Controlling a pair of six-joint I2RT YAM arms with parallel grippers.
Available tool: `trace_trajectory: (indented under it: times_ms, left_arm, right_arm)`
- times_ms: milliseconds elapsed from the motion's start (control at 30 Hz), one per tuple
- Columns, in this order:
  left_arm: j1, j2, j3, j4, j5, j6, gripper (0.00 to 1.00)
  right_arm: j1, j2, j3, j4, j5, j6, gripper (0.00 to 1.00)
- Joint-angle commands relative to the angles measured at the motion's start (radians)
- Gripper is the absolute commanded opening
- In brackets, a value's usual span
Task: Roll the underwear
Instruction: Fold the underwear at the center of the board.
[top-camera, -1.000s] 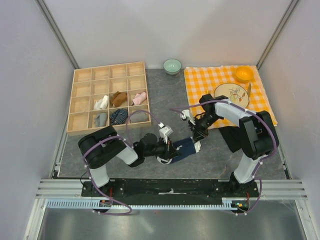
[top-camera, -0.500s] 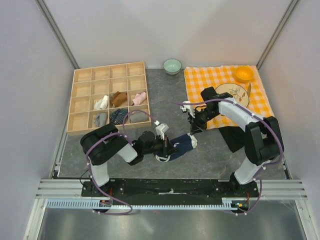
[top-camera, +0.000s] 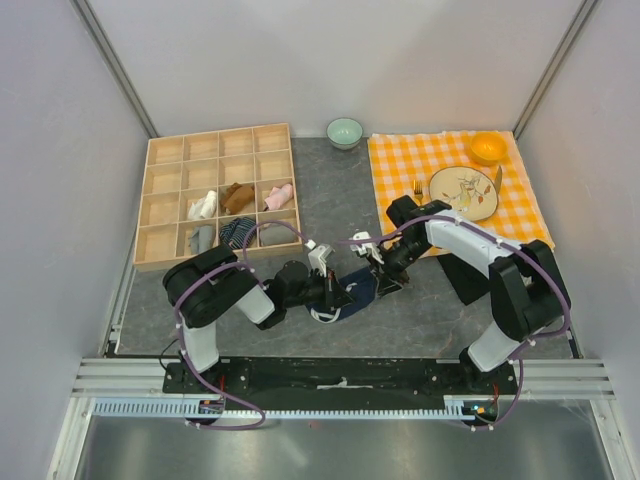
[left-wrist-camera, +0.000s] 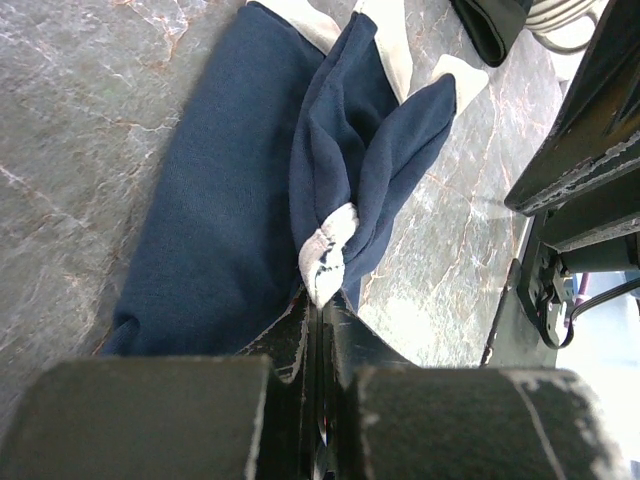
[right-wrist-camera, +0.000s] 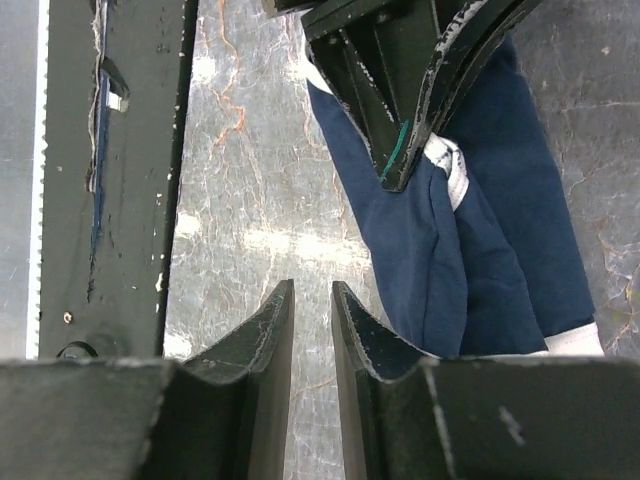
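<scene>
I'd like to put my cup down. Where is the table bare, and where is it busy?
Bare tabletop lies between the wooden tray and the checked cloth, in front of the green bowl. Crowded: the front middle, where the left gripper and right gripper meet over the underwear.

underwear (left-wrist-camera: 220, 200) — matt cloth, table (left-wrist-camera: 60, 90) — glossy stone-look surf.

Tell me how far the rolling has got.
Done: the underwear is folded into a narrow bunched strip on the table. In hand: the left pincer is shut on its white trim; the right pincer, slightly open, holds nothing beside it. Left: no tight roll yet.
</scene>
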Motion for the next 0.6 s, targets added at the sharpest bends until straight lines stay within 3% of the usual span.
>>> trace_trajectory:
  times_ms: [0,567]
  left_arm:
    - [0.006,0.035,-0.004,0.025,-0.009,-0.035,0.02]
    - [0.008,0.043,0.002,0.031,0.0,-0.036,0.02]
  right_arm:
    - [0.003,0.019,0.0,0.0,-0.037,-0.029,0.29]
    - [0.016,0.067,-0.028,0.168,0.115,0.117,0.28]
